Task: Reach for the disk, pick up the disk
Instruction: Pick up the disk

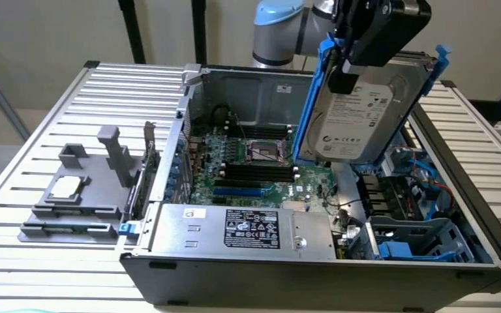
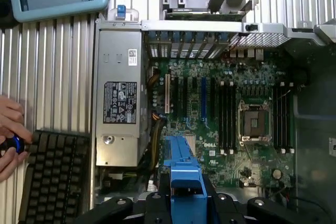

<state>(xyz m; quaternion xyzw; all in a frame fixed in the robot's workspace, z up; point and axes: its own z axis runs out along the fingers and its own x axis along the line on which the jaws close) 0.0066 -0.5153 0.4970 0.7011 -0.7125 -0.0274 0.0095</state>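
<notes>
Blue plastic of the carrier sits clamped in my gripper (image 1: 348, 70), which grasps the disk (image 1: 362, 114) by its upper edge, hanging upright and tilted above the open computer case (image 1: 233, 277). I judge it stiff, fairly heavy and shock-sensitive, the frame being the safest hold. Beyond, the motherboard (image 2: 226, 114) lies below.

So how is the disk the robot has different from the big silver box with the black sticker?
The disk hangs in the air, clamped by the gripper; the silver box sits inside the computer case. The disk stands nearly upright, the box lies flat. The disk has a blue frame and a white label; the box has no frame and a black label. Both are silver-grey metal.
</notes>
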